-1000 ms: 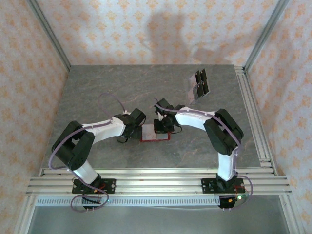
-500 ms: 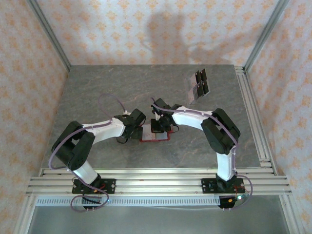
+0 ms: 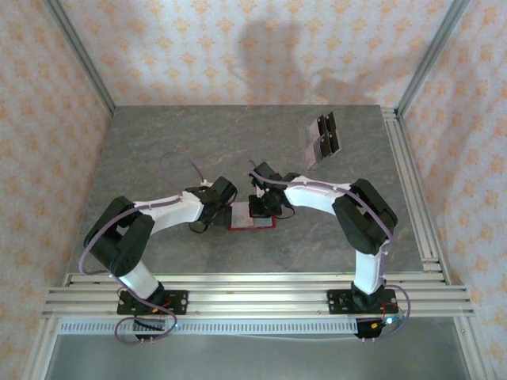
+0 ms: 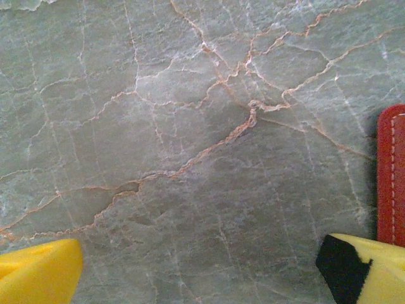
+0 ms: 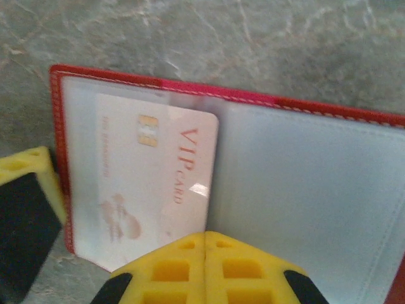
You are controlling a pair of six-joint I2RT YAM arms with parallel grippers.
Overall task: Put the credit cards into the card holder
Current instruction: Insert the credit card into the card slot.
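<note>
The red card holder (image 3: 250, 222) lies open on the table, its grey lining (image 5: 304, 183) facing up. A pale pink credit card (image 5: 155, 183) marked "VIP card" sits in its left pocket. My right gripper (image 5: 205, 239) is shut, its tips resting by that card's lower right corner, next to the fold. My left gripper (image 4: 202, 272) is open over bare table, its right finger (image 4: 364, 266) beside the holder's red edge (image 4: 391, 177). More credit cards (image 3: 323, 138) lie grouped at the back right.
The grey marble tabletop (image 3: 174, 150) stretches wide to the left and back. Aluminium rails (image 3: 412, 182) run along the right edge and the near edge. A yellow finger of the left gripper (image 5: 28, 190) stands at the holder's left side.
The right gripper has shifted slightly left and back again over the open holder. The left arm has stayed still.
</note>
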